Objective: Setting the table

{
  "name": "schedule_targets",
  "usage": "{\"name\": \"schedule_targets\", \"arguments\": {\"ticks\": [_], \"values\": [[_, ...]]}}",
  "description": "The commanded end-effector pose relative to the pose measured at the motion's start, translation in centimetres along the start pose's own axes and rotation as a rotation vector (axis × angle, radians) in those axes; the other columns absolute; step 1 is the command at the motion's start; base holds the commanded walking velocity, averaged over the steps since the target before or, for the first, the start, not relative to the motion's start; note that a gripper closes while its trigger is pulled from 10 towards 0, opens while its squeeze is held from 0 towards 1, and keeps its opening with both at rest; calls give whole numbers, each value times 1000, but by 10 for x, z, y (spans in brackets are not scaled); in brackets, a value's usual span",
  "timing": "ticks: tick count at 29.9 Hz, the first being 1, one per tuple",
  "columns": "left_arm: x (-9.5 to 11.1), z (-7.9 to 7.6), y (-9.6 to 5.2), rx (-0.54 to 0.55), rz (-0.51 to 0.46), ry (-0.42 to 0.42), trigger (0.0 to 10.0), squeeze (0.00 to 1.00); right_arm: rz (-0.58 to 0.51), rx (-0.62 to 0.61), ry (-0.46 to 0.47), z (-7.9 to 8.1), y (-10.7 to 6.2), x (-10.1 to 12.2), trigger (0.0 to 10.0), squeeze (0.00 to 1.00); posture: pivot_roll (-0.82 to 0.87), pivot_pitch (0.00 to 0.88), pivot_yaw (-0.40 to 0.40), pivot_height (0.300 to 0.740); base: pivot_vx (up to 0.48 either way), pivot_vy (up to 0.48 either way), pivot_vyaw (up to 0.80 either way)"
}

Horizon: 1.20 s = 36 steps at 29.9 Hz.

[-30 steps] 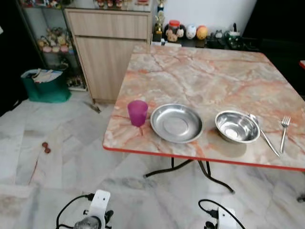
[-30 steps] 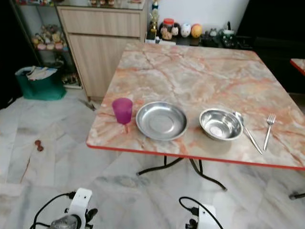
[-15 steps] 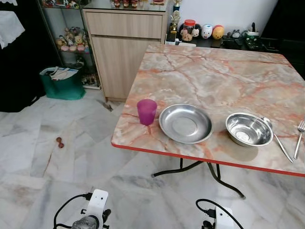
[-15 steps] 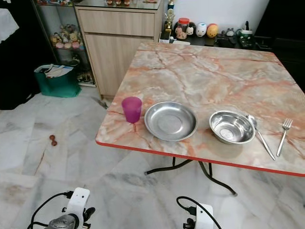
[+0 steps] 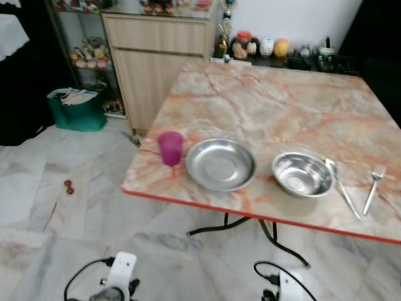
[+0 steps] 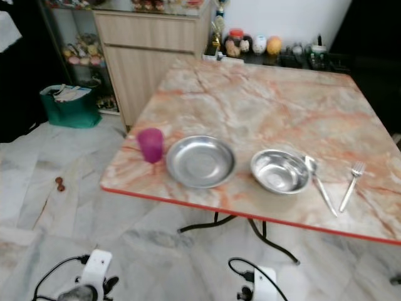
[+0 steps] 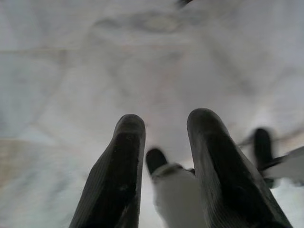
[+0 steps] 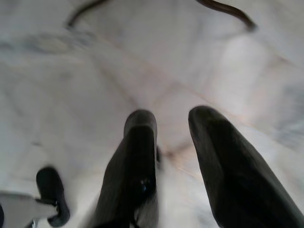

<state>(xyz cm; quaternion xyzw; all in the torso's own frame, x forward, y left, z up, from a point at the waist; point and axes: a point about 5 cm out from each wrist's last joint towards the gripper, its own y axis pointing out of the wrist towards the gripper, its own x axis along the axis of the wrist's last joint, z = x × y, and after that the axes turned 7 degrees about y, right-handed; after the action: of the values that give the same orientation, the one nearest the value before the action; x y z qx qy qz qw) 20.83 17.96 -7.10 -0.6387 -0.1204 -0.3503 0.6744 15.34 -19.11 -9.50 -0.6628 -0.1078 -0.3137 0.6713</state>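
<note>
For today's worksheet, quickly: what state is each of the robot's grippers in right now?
Left gripper: jaws open, holding nothing, hanging over the floor.
Right gripper: jaws open, holding nothing, hanging over the floor.

Both eye views are softly blurred, so the small figurines (image 5: 258,46) on the dark shelf behind the marble table (image 5: 282,106) cannot be told apart in kind. The table's right corner is cut off by the frame edge. The contents of the green bag (image 5: 76,110) on the floor are too small to name. In the left wrist view the white object (image 7: 176,197) between the fingers is out of focus.
</note>
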Motion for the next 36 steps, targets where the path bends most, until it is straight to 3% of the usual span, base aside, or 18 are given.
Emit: {"name": "schedule_targets", "arguments": {"ticks": [1, 9, 32, 36], "values": [[-4, 11, -2, 21, 10, 19, 10000, 0, -17, 14, -1, 5, 1, 5, 10000, 0, 50, 0, -40, 740, 0, 0, 0], [-5, 15, -3, 32, 13, 17, 10000, 0, 0, 1, 2, 1, 1, 2, 10000, 0, 55, 0, -41, 740, 0, 0, 0], [-2, 14, -2, 51, -3, -39, 10000, 0, 29, -7, -5, -4, -1, -5, 10000, 0, 51, 0, -40, 740, 0, 23, -653], [-4, 22, -4, 59, -2, -9, 10000, 0, 25, -17, 6, -7, -1, -2, 10000, 0, 55, 0, -41, 740, 0, 0, -658]]}}
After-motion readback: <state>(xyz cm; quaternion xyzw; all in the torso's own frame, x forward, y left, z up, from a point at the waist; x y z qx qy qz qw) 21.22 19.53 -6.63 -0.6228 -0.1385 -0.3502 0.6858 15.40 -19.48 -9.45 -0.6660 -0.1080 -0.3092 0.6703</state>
